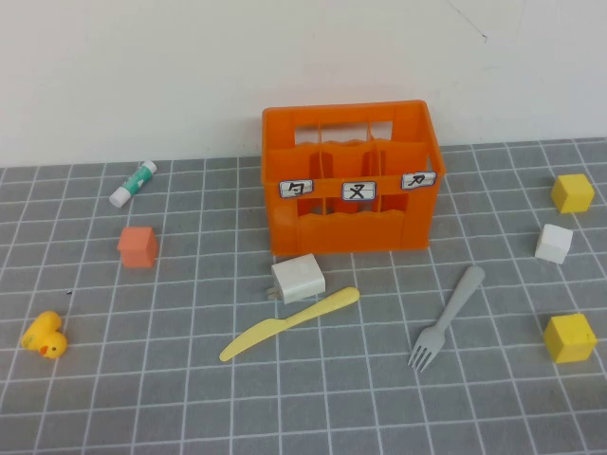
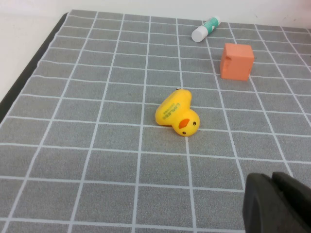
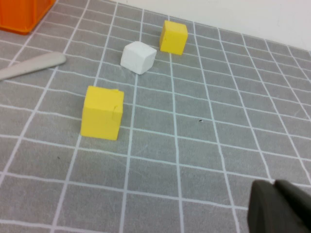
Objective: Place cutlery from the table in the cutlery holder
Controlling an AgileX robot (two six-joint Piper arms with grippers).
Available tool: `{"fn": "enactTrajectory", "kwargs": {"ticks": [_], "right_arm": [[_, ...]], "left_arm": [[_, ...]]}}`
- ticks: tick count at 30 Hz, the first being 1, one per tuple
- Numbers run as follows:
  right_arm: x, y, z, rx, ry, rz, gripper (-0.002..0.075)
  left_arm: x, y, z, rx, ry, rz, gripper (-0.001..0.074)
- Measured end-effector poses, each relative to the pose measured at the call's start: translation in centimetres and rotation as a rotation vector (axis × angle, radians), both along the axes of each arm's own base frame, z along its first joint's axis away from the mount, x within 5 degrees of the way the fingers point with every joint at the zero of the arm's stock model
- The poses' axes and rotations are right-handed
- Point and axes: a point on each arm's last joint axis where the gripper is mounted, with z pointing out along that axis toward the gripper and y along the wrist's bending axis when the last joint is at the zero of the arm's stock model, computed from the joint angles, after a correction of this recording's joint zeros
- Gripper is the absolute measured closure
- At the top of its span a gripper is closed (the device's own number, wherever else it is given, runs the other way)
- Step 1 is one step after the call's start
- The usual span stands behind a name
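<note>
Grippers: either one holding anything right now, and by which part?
Nothing is held. The left gripper is shut and empty above the table near the duck. The right gripper hangs by the yellow cube. Knife and fork lie untouched.

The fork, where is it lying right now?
In the high view the grey fork lies flat on the table, right of the yellow knife, in front of the orange crate's right corner, tines toward the robot.

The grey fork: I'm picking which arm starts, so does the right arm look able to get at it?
Probably yes. The fork lies flat on the table, apart from the crate and cubes. The right gripper hovers near it; the left gripper is shut, far off.
</note>
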Motion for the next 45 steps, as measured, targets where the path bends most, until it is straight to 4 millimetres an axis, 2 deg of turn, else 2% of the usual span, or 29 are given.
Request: {"fn": "enactTrajectory", "kwargs": {"ticks": [37,41,45], "right_arm": [[0.0,0.0,0.1,0.0,-0.014,0.002,0.0729],[0.2,0.1,0.5,0.0,-0.072,0.009,0.0729],[0.5,0.2,2.0,-0.001,-0.241,0.027,0.0729]], "left_arm": [[0.0,0.0,0.2,0.001,-0.017,0.0,0.0736],[0.2,0.0,0.8,0.003,-0.102,-0.001,0.0736],[0.4,0.0,2.8,0.01,-0.332,-0.004,0.0736]]}}
